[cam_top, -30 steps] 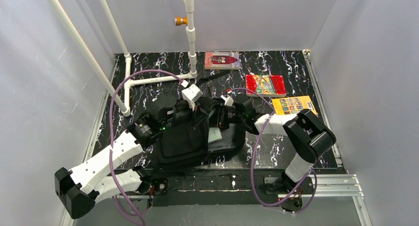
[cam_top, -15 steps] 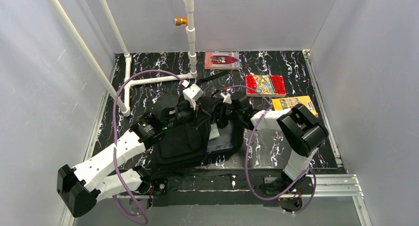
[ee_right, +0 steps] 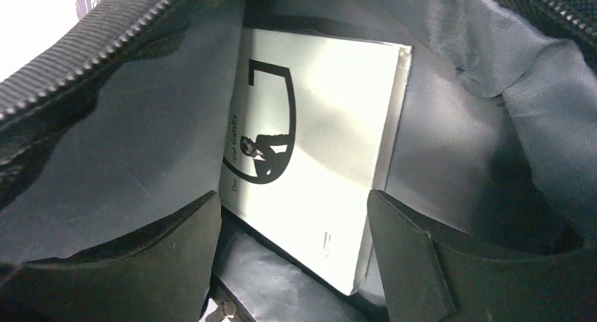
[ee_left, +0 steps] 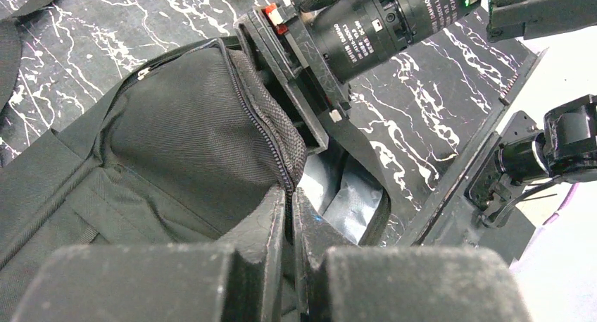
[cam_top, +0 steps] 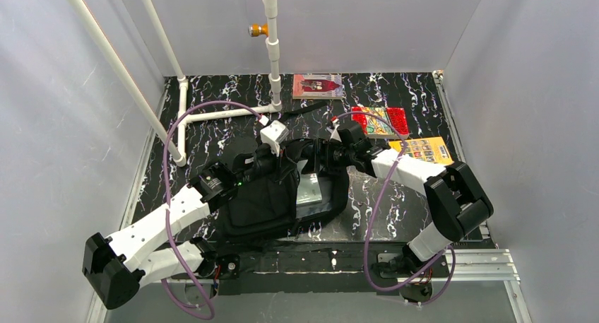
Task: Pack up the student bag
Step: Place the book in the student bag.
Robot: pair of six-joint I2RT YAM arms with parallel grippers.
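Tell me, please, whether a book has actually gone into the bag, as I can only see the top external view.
Observer: Yes. The right wrist view shows a white book lying on the grey inside of the student bag, with The Great Gatsby printed on its cover.
Operator: Is the right arm gripping it?
Observer: No. The right end effector is open, with a finger on either side of the book's near end and not closed on it.
Operator: And the left arm?
Observer: The left wrist view shows the left end effector shut on the bag's zipper edge, holding the opening up.
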